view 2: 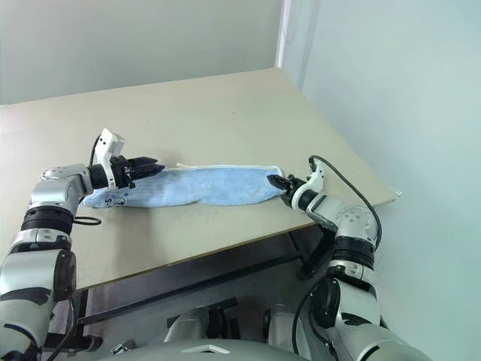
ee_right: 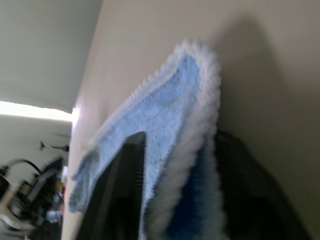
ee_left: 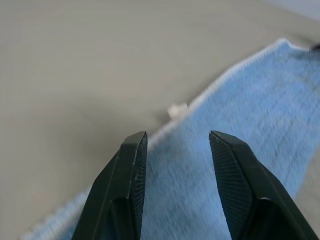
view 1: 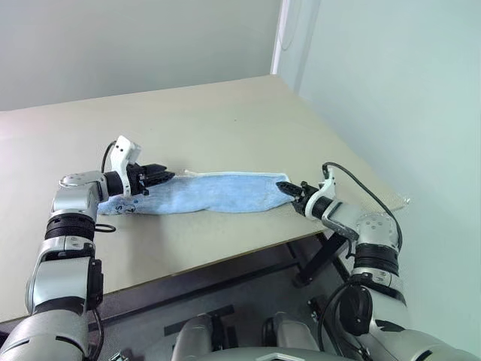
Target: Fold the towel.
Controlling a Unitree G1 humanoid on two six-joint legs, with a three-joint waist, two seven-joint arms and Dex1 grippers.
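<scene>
The towel (view 1: pixel 214 192) is light blue fluffy terry with whitish stitched edging — folded into a long narrow strip lying flat across the table near its front edge, a small white tag (ee_left: pixel 177 110) on one long edge

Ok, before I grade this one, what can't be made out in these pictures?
- Whether the right pincer has clamped the towel: right wrist view, blurred, its edging lies between the fingers.
- The towel's underside and how many layers lie folded: head views, its own top layer hides them.
- Small white tag: left wrist view, blurred, print unreadable.
- The towel's left tip: left eye view, hidden behind the left wrist.
</scene>
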